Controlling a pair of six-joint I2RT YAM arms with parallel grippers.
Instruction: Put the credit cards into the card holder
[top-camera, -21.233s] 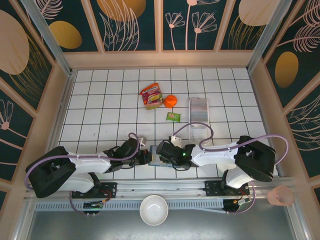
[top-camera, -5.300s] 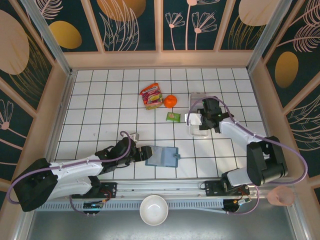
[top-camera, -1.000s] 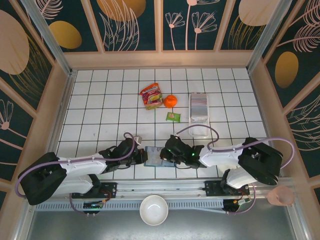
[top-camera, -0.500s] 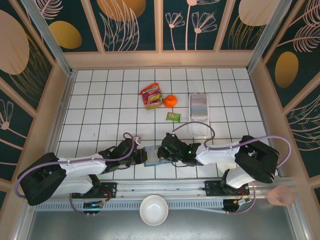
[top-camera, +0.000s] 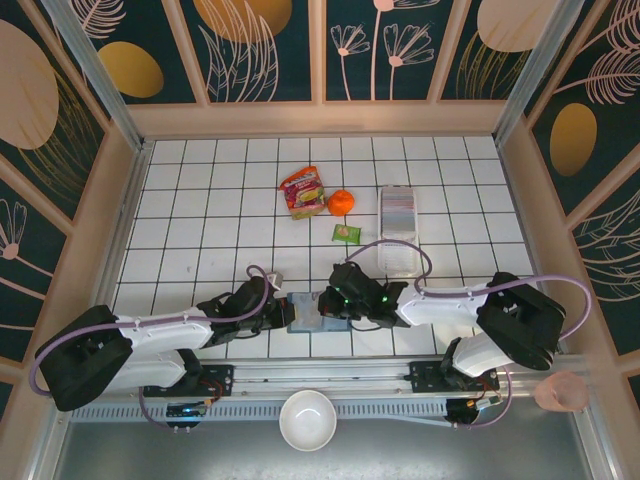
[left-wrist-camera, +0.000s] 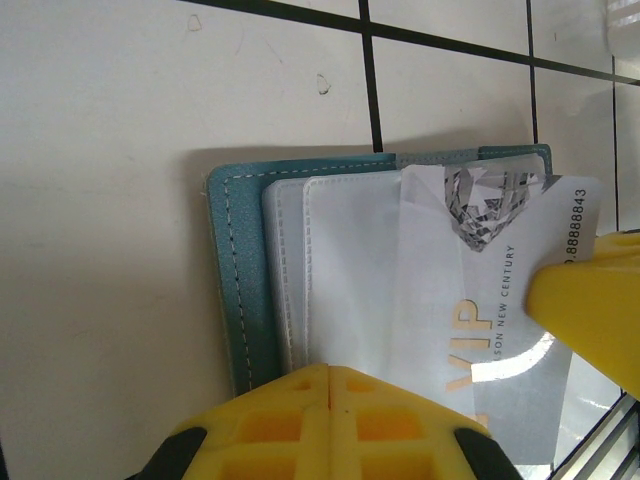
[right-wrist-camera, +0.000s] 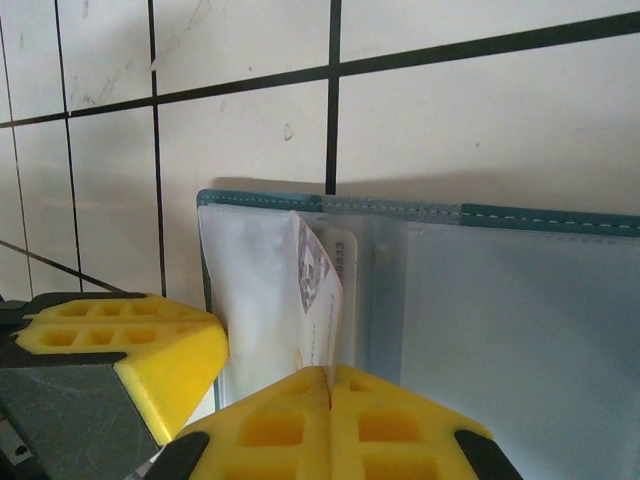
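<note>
Low in the centre of the top view, the card holder (top-camera: 304, 312) lies open on the white tiles (top-camera: 200, 220). The left gripper (top-camera: 284, 312) is at its left side and the right gripper (top-camera: 326, 306) at its right, both touching it. From the left wrist camera, the left gripper (left-wrist-camera: 330, 372) is clamped shut on the holder's bottom edge. The right gripper (right-wrist-camera: 330, 375) is pinched tight on a credit card (right-wrist-camera: 318, 290), which shows part of its printed face in the right wrist view. In the left wrist view the card (left-wrist-camera: 500, 300) has its long axis running roughly up the frame, a little askew. Its left part seems to be tucked under a frosted sleeve (left-wrist-camera: 350, 270). The pocket therefore lies toward frame left of the card, and I judge the push should go that way, made by the right arm. Legible print on the card: "VIP", "NEW CENTURY" and digits ending "88888843".
</note>
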